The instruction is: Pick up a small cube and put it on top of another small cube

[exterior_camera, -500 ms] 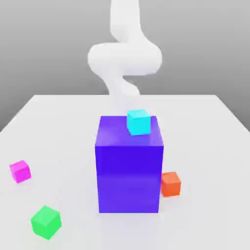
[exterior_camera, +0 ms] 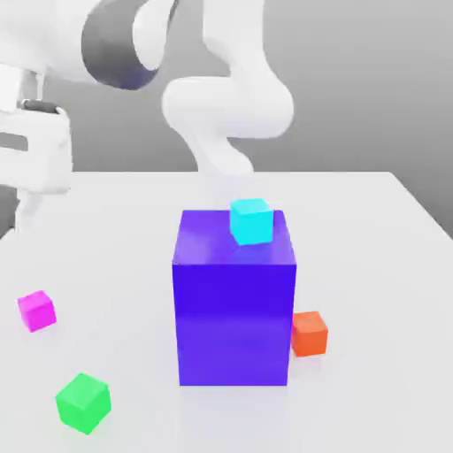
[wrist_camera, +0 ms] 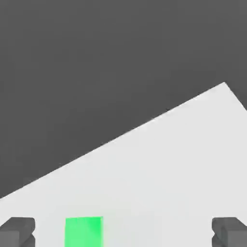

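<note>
The small magenta cube [exterior_camera: 37, 310] rests on the white table [exterior_camera: 372, 230] at the exterior view's left, with nothing touching it. A green small cube [exterior_camera: 83, 403] lies in front of it, and an orange small cube [exterior_camera: 309, 333] sits against the big block's right side. The arm's white hand [exterior_camera: 35, 155] hangs high over the table's left edge, well above the magenta cube. In the hand view my gripper [wrist_camera: 123, 234] is open, its dark fingertips [wrist_camera: 17, 230] far apart with nothing between them but the table and the green cube [wrist_camera: 84, 231] below.
A tall blue-purple block [exterior_camera: 234, 310] stands mid-table with a cyan cube [exterior_camera: 251, 220] on its top. The arm's white links [exterior_camera: 230, 106] rise behind the block. The table's far edge [wrist_camera: 144, 126] meets a dark background.
The arm's hand and a grey joint have swung into the exterior view's upper left. None of the cubes or the block have moved.
</note>
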